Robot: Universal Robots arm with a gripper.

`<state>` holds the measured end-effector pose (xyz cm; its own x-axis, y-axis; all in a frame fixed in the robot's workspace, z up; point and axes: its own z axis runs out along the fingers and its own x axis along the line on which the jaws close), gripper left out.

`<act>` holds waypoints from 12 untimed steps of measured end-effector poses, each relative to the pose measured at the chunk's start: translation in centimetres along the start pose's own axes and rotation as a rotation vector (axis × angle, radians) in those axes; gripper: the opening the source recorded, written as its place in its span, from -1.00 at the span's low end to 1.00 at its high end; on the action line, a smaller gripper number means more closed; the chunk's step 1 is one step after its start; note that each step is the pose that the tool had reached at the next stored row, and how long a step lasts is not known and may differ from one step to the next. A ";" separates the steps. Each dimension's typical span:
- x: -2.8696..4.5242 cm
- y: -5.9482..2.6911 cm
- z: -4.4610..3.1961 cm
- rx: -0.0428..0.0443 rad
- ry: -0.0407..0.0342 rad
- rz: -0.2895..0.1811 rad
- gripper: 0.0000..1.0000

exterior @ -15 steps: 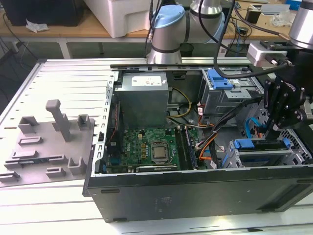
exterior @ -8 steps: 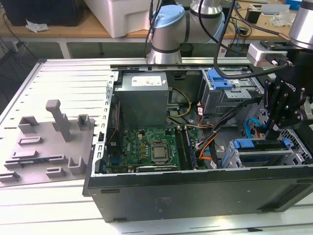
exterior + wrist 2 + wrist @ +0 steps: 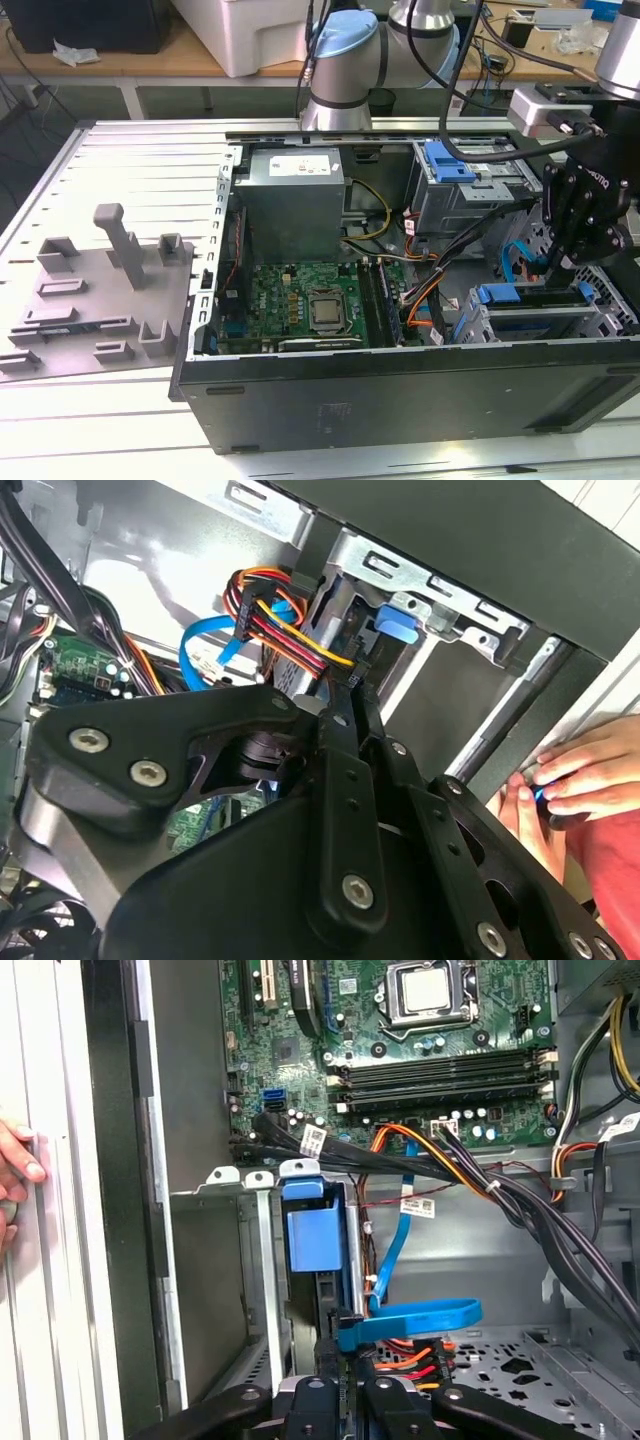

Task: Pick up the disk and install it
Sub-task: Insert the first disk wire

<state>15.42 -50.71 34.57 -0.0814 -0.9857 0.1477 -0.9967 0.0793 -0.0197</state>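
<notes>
**Disk going into the drive cage**

We see the gripper lowered inside the open case, at the cage by its front corner. Its fingers are together, clamped on the edge of the disk, which stands on edge in the cage slot so its blue carrier rides the rails. A hand rests outside the case wall.

Slatted metal worktable, wooden bench behind with a white box.

No print can be read (the power supply sticker is illegible).
</notes>
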 end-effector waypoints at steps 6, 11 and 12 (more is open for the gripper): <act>0.35 -0.02 -0.09 -0.0007 -0.0086 0.000 -0.67; 0.35 -0.03 -0.07 -0.0017 -0.0220 0.000 -0.67; 0.55 -0.05 -0.04 -0.0027 -0.0364 0.000 -0.67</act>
<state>15.42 -51.25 34.70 -0.0807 -0.9905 0.1117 -0.9967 0.0793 -0.0169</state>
